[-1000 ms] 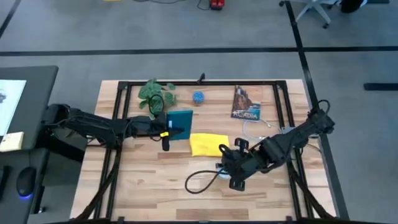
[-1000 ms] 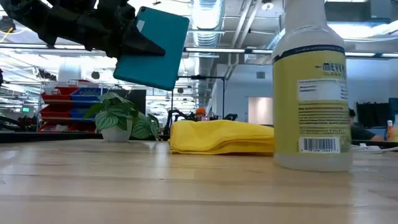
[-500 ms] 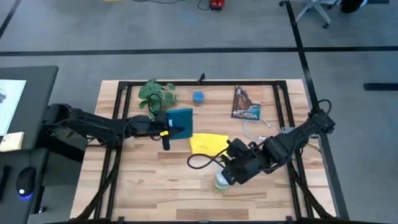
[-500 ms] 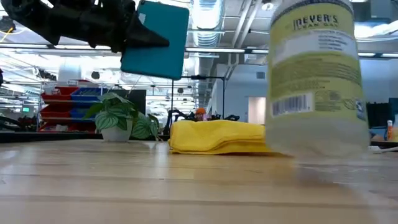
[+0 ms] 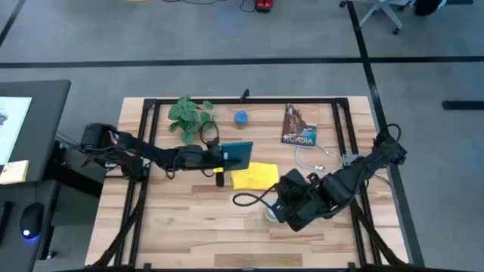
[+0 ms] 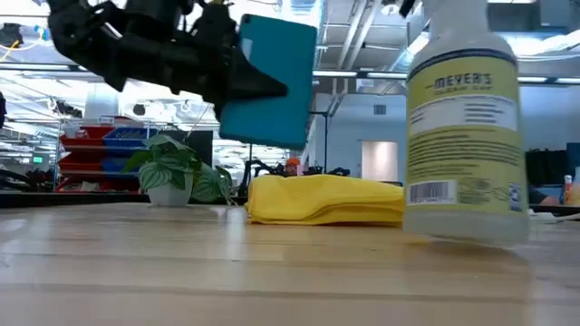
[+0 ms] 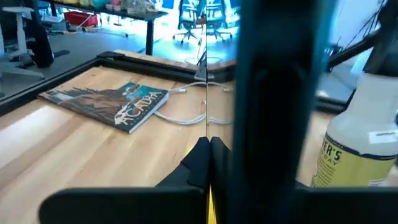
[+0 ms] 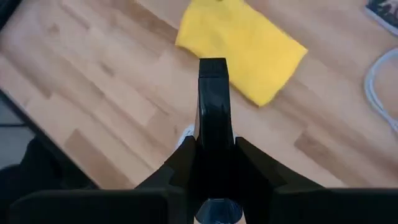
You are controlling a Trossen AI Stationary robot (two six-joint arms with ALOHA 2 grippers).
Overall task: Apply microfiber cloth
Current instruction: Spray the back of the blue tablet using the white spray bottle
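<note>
Left jaws (image 5: 224, 156) clenched on a teal-backed tablet (image 5: 237, 154) held off the bench (image 5: 189, 211), right jaws (image 5: 274, 214) grasping a Meyer's spray bottle (image 6: 466, 136), yellow microfiber cloth (image 5: 253, 175) lying folded between both jaws, Acadia book (image 5: 299, 125) beyond.

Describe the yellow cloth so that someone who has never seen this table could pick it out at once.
On the light wooden table, look near the middle, between the two dark arms. The bright yellow, soft folded microfiber cloth lies flat there, just below the teal tablet held up by the left gripper. It is the only yellow fabric; the spray bottle nearby is rigid plastic.
</note>
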